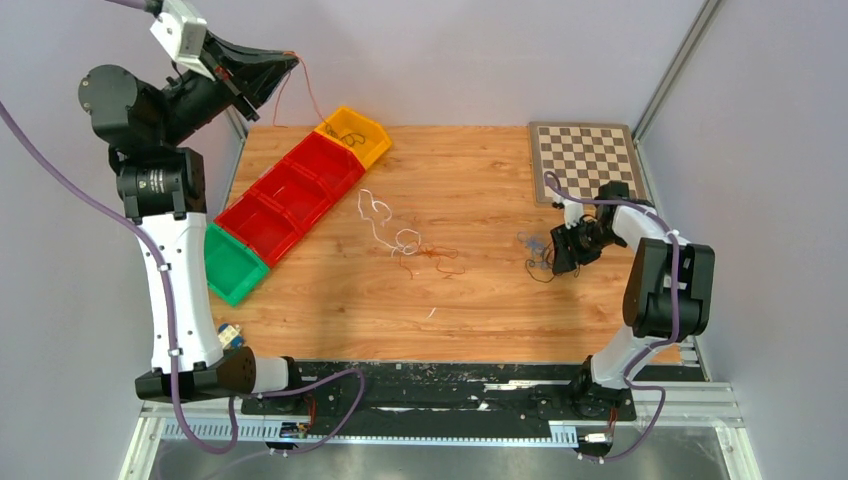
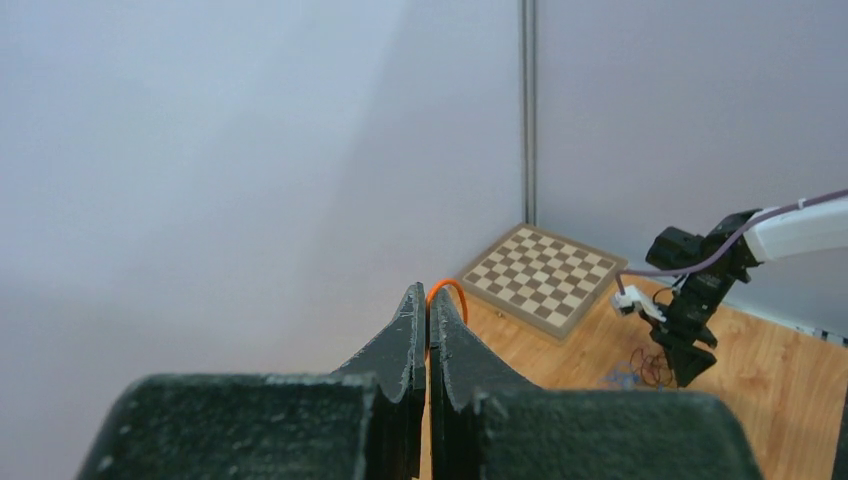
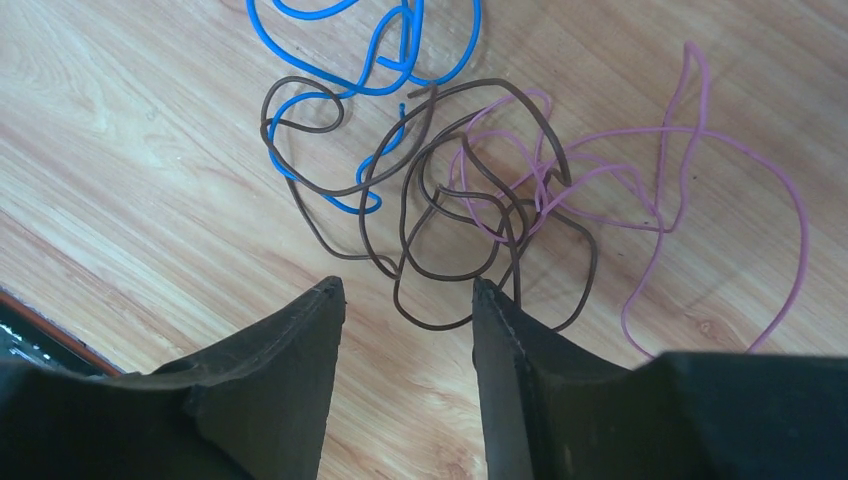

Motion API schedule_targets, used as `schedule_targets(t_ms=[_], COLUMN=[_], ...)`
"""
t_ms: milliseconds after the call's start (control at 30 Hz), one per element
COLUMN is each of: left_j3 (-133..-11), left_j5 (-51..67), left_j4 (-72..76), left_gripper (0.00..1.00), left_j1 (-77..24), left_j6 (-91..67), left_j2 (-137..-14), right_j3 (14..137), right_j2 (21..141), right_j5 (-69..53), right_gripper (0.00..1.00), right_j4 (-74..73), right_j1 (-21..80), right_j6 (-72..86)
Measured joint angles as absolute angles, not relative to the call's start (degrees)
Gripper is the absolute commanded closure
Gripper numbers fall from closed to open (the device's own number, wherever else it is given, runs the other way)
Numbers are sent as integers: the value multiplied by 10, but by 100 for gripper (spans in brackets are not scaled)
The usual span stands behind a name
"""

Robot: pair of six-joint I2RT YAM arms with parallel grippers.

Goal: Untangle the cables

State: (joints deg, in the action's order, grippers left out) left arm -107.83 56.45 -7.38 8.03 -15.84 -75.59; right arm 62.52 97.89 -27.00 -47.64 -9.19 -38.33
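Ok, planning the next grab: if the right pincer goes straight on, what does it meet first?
The right pincer would probably meet the brown wire loop first; depth is unclear.

Cables blue, brown, pink; bins red, yellow, green; chessboard brown-cream checked

**Left pincer**: I am seeing two matte black, coarse-grained fingers that taper to narrow tips. Behind this pincer I am making out a white wrist block, a black joint housing with small white lettering too fine to read, and a white link with a purple cable running alongside it.

**Right pincer**: I am viewing the same black wedge fingers. Behind them, a white forearm and a black elbow housing are carrying a second purple cable.
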Motion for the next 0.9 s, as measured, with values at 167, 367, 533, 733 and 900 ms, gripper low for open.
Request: schedule_targets(t_ms=[167,367,533,733,900], left_j3=[-1138,-1166,-1184,-1298,-1333], left_j5=[565,597,610,542,454], left_j4=[-16,93,122,58,35], left_gripper=[100,100,100,100,100], left_j1=[81,83,83,83,84], left_j6=[-222,-331,-368,-322,-265], left_j2=[-774,-787,-802,-838,-844], right_j3=[631,680,714,730,738], right_j2=[969,953,929,926,926], right_j5=[-280,-326,-361,-384,-388], right_gripper=[46,31,28,27,27], right_j4=[-490,-516,-520,-523,-529], right_j1=[-92,-86,-55,-11,-4], right_j6=[-383,-372,-347,-324,-314])
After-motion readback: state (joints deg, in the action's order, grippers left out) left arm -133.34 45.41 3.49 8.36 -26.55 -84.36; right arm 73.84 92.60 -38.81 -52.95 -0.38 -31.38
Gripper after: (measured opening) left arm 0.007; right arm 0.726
